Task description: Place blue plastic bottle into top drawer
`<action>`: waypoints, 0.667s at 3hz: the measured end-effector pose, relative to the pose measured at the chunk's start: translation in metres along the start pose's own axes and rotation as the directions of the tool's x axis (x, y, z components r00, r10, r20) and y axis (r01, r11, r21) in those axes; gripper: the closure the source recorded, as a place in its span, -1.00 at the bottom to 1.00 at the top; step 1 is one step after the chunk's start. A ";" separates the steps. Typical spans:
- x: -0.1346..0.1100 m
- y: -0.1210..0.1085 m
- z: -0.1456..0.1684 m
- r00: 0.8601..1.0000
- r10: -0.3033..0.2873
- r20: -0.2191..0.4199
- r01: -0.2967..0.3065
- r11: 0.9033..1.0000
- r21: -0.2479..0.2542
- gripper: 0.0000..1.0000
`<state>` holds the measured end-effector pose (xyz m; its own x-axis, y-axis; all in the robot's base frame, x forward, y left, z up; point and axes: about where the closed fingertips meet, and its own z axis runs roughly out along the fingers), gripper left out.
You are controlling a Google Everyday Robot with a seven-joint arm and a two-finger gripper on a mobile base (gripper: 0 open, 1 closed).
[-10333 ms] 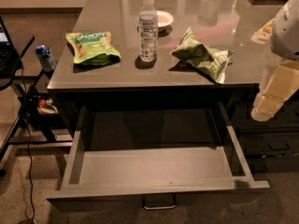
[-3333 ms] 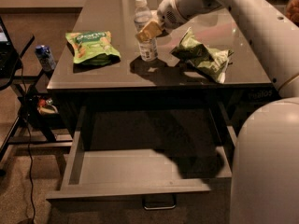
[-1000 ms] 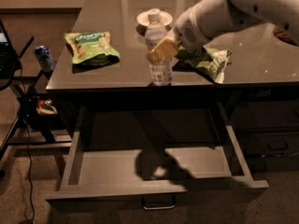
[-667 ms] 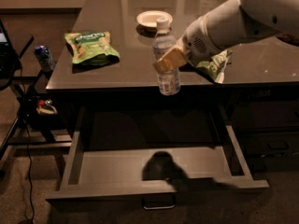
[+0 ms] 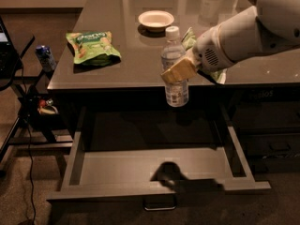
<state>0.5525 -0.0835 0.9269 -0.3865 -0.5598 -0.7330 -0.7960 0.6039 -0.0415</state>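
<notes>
the tool (image 5: 178, 71) is clenched on the blue plastic bottle (image 5: 173, 55), with a tan finger (image 5: 180, 69) wrapped across the front of its label. the other finger is hidden behind the bottle. the grip sits around the bottle's middle, probably so that the weight hangs evenly and the bottle keeps upright, white cap on top. the bottle is in the air just past the near edge of the table (image 5: 140, 64), its base already lower than the table top, so nothing but the tool can be carrying it. below and nearer lies the top drawer (image 5: 154, 191), pulled fully out, its loop handle (image 5: 159, 204) at the near front. a dark shadow (image 5: 171, 175) of bottle and tool falls on the drawer's floor towards the near middle, which suggests the load hangs over the open cavity rather than over a wall. the white arm (image 5: 243, 32) reaches in from the right, across the right-hand snack bag (image 5: 189, 35), which it mostly covers. the left snack bag (image 5: 93, 46) and the bowl (image 5: 156, 18) sit well apart on the table and out of the way. what remains, i judge, is a descent into the drawer and a release low enough that the slim bottle does not topple hard.
</notes>
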 end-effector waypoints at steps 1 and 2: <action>0.033 0.014 0.010 0.997 0.075 -0.023 -0.075 0.997 -0.024 1.00; 0.084 0.029 0.027 0.984 0.170 -0.047 -0.172 0.984 -0.042 1.00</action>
<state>0.5092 -0.0975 0.8463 -0.5379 -0.4748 -0.6966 -0.7364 0.6669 0.1140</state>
